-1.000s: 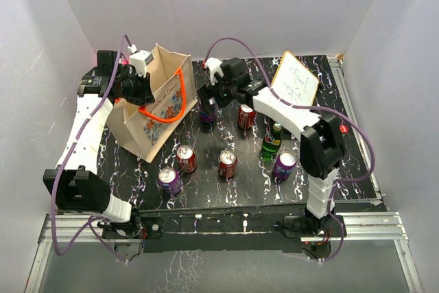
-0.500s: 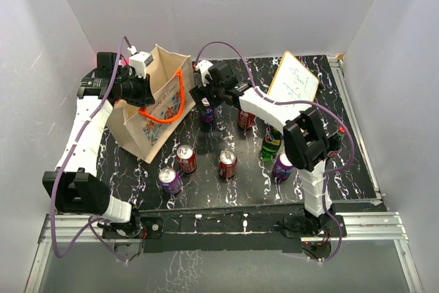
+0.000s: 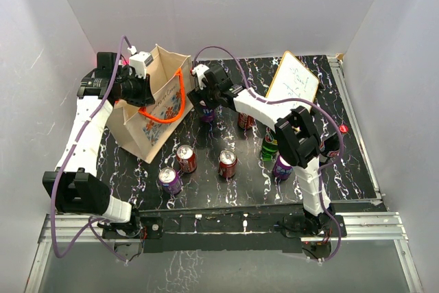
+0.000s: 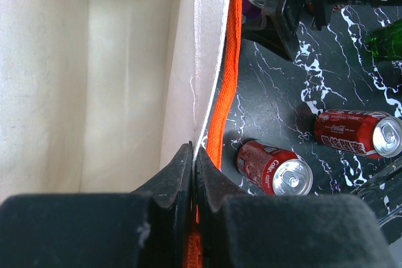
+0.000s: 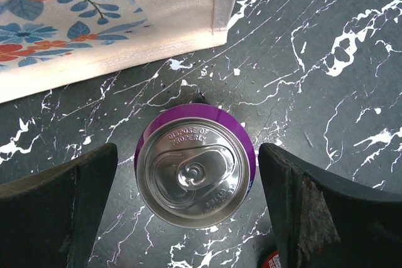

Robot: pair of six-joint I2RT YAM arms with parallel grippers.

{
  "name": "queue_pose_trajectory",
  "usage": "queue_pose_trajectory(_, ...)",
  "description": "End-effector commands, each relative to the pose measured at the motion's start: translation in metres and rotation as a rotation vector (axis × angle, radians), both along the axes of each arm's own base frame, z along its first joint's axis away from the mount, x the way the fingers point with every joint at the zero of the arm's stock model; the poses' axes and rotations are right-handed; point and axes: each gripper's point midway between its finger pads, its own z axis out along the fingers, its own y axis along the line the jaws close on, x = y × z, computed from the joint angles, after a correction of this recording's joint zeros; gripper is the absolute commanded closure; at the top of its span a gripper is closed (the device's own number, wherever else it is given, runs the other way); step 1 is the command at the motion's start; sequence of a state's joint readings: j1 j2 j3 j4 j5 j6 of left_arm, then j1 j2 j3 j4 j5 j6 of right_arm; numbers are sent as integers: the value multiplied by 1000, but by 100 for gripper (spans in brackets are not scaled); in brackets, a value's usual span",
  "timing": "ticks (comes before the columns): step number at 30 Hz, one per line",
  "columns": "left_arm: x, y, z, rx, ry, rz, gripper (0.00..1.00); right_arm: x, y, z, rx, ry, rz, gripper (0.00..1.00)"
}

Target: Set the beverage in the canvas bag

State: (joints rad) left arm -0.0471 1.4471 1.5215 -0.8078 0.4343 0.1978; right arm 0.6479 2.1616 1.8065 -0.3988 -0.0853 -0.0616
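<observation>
Two wide-spread fingers of the right gripper flank the upright purple can at mid-frame, holding nothing. The canvas bag stands at upper left, its rim pinched tight by the left gripper. An off-centre squeeze might topple the can, and a low lift might catch the bag's wall.

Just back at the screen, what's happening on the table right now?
The left gripper is shut on the rim of the canvas bag, next to its orange handle, holding that side up. The right gripper is open, with one finger on each side of an upright purple can beside the bag, not gripping it yet. No drink shows in the visible part of the bag. A red can and a green bottle stand nearby.
</observation>
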Motion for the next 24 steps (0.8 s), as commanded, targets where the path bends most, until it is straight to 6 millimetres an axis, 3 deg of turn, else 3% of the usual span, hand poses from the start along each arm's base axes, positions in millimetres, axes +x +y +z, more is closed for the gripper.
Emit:
queue_pose_trajectory(1,-7,-2,9,-19,-13,-9,98,19,17,35,72,-98,2,1)
queue_pose_trajectory(13,-9,-3,8,-23,-12,-21,98,19,16,25,59,-86,3,11)
queue_pose_trajectory(24,-9,-3,8,-24,-13,-24,98,19,10,14,33,-80,-8,9)
